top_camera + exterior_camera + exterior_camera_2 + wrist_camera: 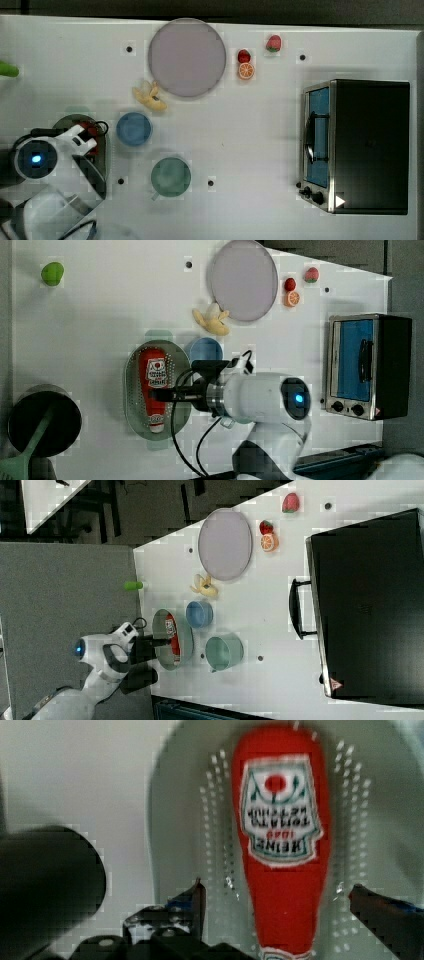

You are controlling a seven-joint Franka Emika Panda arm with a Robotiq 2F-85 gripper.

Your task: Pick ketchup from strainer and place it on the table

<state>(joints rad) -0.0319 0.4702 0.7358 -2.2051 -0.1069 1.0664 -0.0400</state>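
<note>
The ketchup (282, 845) is a red squeeze bottle with a white-and-red label, lying lengthwise in the pale green perforated strainer (180, 820). My gripper (277, 887) is open, one finger on each side of the bottle's narrower end, with gaps between fingers and bottle. The left view has the ketchup (154, 377) in the strainer (134, 390) with the gripper (164, 394) over its lower half. From the right view, the gripper (159, 642) reaches over the strainer (184, 642) and ketchup (171, 630). In the top view the arm covers most of the strainer (70, 121) on the white table (250, 140).
A blue bowl (134, 128) and a green cup (171, 176) stand close to the strainer. A peeled banana (150, 96), a grey-lilac plate (187, 57), fruit pieces (245, 64) and a toaster oven (357, 146) lie farther off. A black pot with a green ladle (42, 420) is nearby.
</note>
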